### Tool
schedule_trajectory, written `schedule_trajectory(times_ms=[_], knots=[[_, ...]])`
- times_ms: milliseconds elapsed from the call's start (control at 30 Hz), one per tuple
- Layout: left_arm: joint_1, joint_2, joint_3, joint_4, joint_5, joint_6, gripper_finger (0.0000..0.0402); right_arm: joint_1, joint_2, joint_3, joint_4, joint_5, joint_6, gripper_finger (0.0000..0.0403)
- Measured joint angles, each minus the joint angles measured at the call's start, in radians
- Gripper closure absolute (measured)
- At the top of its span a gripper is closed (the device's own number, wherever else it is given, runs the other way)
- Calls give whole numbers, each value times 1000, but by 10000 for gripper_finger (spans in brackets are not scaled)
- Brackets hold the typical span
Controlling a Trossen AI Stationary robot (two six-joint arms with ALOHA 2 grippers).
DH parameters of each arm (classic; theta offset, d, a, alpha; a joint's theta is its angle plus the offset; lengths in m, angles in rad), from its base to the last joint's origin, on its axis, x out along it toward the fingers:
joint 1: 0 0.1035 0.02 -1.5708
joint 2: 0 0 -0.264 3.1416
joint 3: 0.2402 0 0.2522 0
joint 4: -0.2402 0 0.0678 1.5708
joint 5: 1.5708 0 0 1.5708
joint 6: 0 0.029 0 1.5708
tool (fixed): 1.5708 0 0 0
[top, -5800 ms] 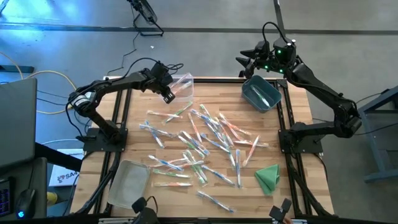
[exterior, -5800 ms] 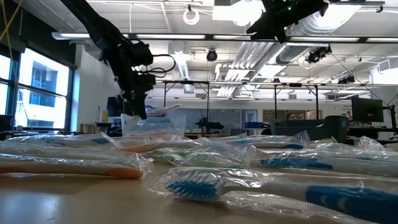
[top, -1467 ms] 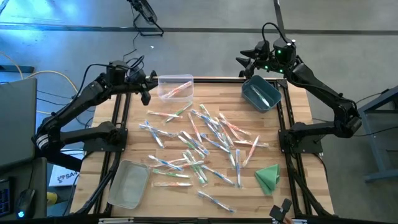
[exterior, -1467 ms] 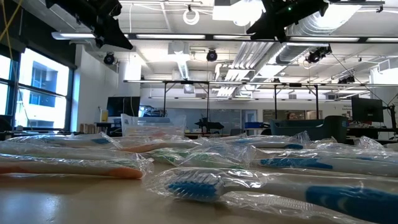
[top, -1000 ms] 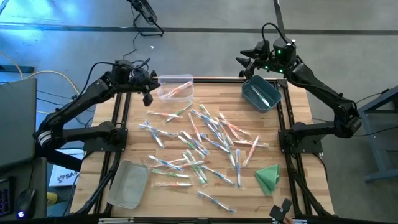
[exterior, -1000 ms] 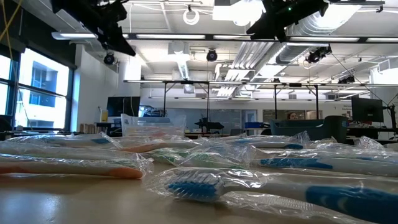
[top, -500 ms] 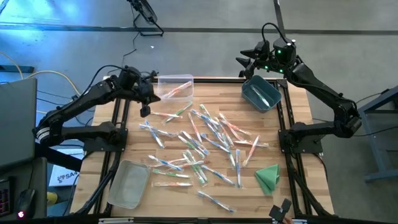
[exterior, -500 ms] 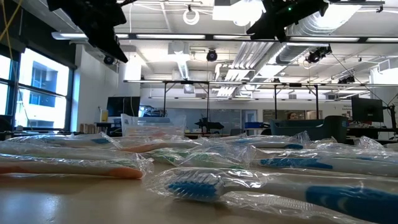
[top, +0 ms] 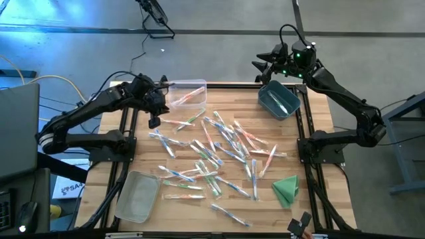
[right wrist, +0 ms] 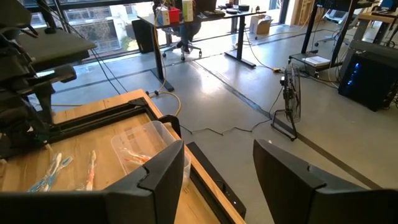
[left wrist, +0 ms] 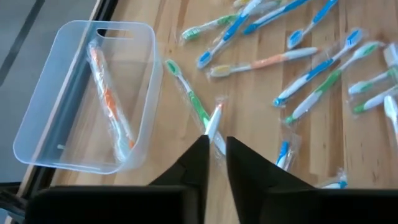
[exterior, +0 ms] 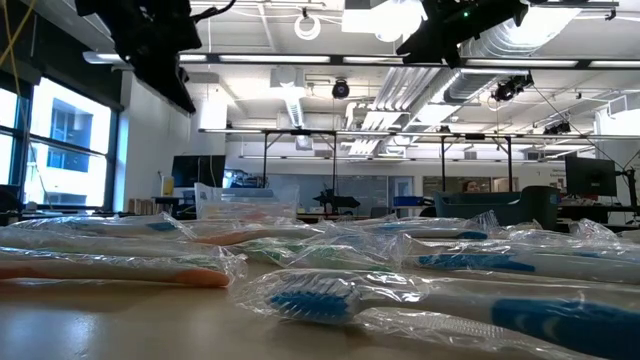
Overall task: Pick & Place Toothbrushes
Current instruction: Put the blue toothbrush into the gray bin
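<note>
Left wrist view: left gripper (left wrist: 214,146) jaws slightly apart, holding nothing, above toothbrushes (top: 219,149) scattered on the tabletop (top: 312,206), beside the clear bin (top: 186,92) holding an orange one. Right gripper (top: 265,65) jaws apart, empty, up behind the blue bin (top: 279,99), beyond the table's back edge.

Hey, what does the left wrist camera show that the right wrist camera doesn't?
Only the left wrist view: the left pincer with a narrow gap, above the wooden table, and many scattered toothbrushes in clear wrappers. Only the right wrist view: the right pincer open, the left arm, and the room's floor and desks beyond. Both: the clear bin holding orange toothbrushes.
</note>
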Motion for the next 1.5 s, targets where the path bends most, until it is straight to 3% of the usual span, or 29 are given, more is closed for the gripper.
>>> schedule_trajectory(times_ms=[167,333,1300,1500], knots=[[0,37,0,-1,0,1,297,0,0,0,0,-1,0,218],[0,75,0,-2,9,1,278,0,0,0,0,0,0,218],[-1,108,0,-107,14,20,277,0,0,0,-1,0,-3,218],[-64,165,0,-113,0,66,277,0,0,0,-1,0,-4,218]])
